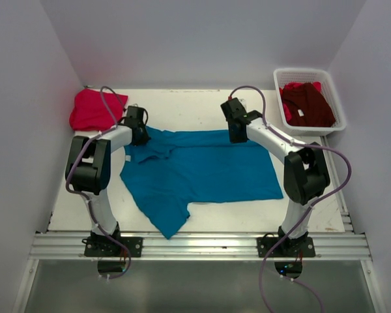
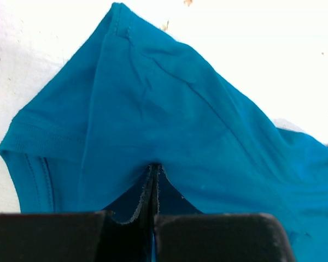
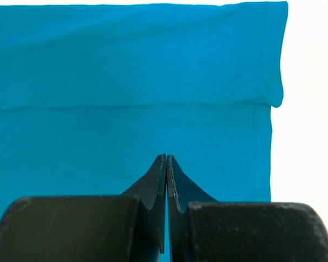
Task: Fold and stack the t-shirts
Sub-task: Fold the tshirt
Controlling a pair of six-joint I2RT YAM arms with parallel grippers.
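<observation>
Top external view shows the teal shirt (image 1: 202, 173) lying mostly flat on the white table (image 1: 182, 101), soft knit with a few creases. One sleeve points at the near edge. The left gripper (image 1: 139, 135) is at its far left corner, where the cloth bunches, and the right gripper (image 1: 236, 135) is at its far edge.

Left wrist view: the matte black fingers (image 2: 218, 237) are clamped on a pinch of teal cloth, which rises to them in a tent. A stitched hem curves along the left.

Right wrist view: the wedge-shaped fingers (image 3: 153, 185) are pressed together, with a thin teal sliver in the seam between them. Below them the cloth lies smooth in two layers, a stitched hem down the right side.

A red shirt (image 1: 91, 111) lies folded at the far left corner. A maroon shirt (image 1: 307, 105) is heaped in the white mesh basket (image 1: 309, 70) at the far right, with some red cloth beside it.
</observation>
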